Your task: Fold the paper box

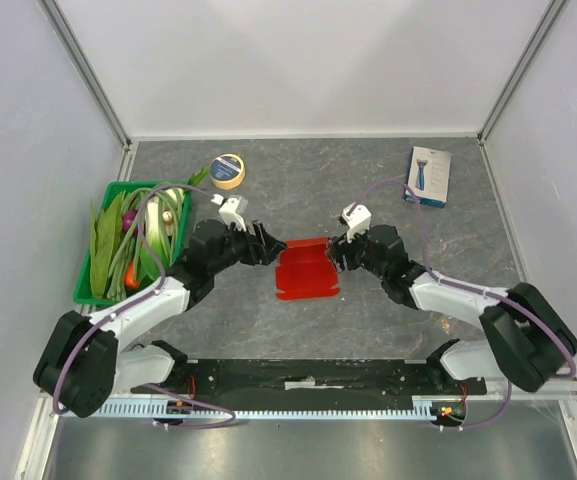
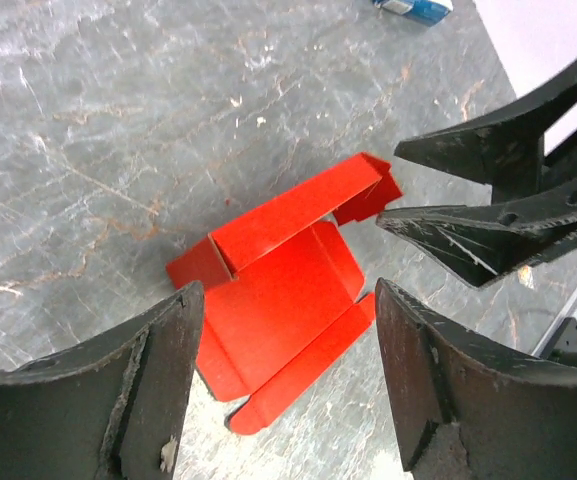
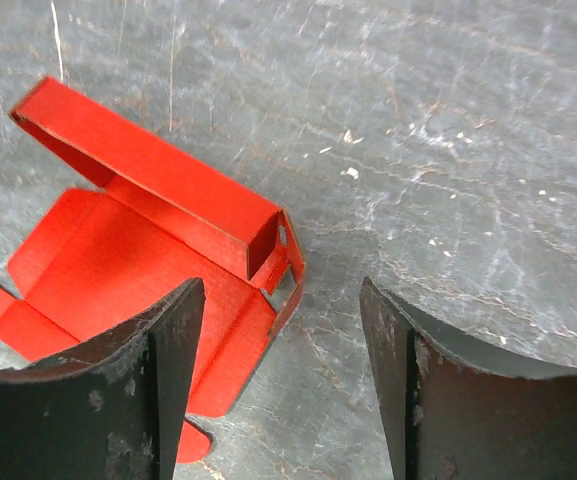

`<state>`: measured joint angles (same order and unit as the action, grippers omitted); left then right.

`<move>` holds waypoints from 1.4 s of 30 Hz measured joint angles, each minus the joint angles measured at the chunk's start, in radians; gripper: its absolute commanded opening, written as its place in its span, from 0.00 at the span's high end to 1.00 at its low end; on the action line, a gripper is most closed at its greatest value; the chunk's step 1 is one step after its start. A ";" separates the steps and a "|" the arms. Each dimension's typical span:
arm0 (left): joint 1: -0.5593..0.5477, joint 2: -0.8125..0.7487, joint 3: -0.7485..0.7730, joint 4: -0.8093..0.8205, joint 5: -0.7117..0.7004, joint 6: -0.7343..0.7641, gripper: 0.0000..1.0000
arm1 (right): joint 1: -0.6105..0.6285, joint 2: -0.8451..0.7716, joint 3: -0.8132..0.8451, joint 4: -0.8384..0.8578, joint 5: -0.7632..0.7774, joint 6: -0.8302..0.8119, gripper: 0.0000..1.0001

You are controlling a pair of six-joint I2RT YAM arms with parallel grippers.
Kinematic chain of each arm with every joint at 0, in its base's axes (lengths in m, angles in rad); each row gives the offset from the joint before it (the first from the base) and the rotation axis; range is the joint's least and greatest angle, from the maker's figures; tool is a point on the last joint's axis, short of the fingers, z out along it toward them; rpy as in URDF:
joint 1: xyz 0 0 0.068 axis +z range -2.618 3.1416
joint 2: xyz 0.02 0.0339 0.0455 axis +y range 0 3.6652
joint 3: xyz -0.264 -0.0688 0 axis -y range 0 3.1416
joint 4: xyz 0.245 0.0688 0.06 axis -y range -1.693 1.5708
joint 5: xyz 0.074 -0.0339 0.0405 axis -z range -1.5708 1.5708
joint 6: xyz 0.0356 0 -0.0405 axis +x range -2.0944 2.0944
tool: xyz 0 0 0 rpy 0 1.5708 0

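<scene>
paper box (image 1: 306, 268) half-folded
left gripper (image 1: 271, 245) at 9 o'clock, right gripper (image 1: 339, 252) at 3: both wide, empty; next likely grip flat flaps.

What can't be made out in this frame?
- Paper box, near edge: in the right wrist view it lies partly behind a jaw.
- Retail box, print: too small in the top view, and cut off by the top edge in the left wrist view.
- Bin, contents: in the top view the greens overlap one another.
</scene>
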<state>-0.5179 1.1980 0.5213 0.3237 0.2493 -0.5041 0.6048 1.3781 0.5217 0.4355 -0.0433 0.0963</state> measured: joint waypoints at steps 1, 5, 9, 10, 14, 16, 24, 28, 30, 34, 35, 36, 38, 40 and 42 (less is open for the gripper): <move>-0.001 -0.014 0.005 -0.003 -0.011 0.000 0.28 | -0.001 -0.023 -0.002 -0.011 0.008 0.010 0.28; -0.002 0.079 0.132 -0.069 -0.026 0.004 0.35 | -0.052 -0.109 -0.004 -0.064 0.022 0.084 0.28; -0.001 0.287 0.322 -0.116 -0.009 0.039 0.39 | -0.189 -0.153 -0.006 -0.116 0.025 0.171 0.48; -0.002 0.327 0.355 -0.120 0.001 0.052 0.40 | -0.211 -0.154 -0.006 -0.126 0.025 0.182 0.51; -0.002 0.443 0.440 -0.140 0.090 0.106 0.41 | -0.227 -0.096 0.021 -0.197 -0.004 0.201 0.62; -0.002 0.487 0.467 -0.147 0.150 0.129 0.42 | -0.226 -0.044 0.040 -0.214 -0.031 0.198 0.64; -0.030 0.584 0.503 -0.163 0.304 0.181 0.53 | -0.203 0.089 0.048 -0.208 -0.124 0.169 0.62; -0.043 0.597 0.506 -0.164 0.334 0.192 0.56 | -0.172 0.130 0.052 -0.175 -0.143 0.146 0.62; -0.046 0.597 0.509 -0.160 0.337 0.196 0.58 | -0.151 0.154 0.062 -0.153 -0.145 0.133 0.62; -0.045 0.597 0.509 -0.157 0.338 0.201 0.61 | -0.121 0.179 0.080 -0.131 -0.140 0.098 0.62; -0.045 0.597 0.509 -0.157 0.338 0.201 0.61 | -0.117 0.180 0.081 -0.125 -0.139 0.086 0.62; -0.045 0.597 0.509 -0.157 0.338 0.201 0.62 | -0.117 0.180 0.081 -0.121 -0.139 0.078 0.62; -0.047 0.597 0.509 -0.157 0.339 0.202 0.65 | -0.116 0.181 0.081 -0.106 -0.139 0.066 0.62; -0.047 0.597 0.509 -0.157 0.339 0.203 0.68 | -0.114 0.182 0.081 -0.090 -0.142 0.053 0.62; -0.047 0.599 0.509 -0.156 0.339 0.204 0.72 | -0.105 0.184 0.081 -0.067 -0.142 0.028 0.62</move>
<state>-0.5648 1.7969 1.0298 0.1680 0.5880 -0.3004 0.5003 1.5623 0.6029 0.3687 -0.1852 0.1242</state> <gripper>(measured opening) 0.329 0.380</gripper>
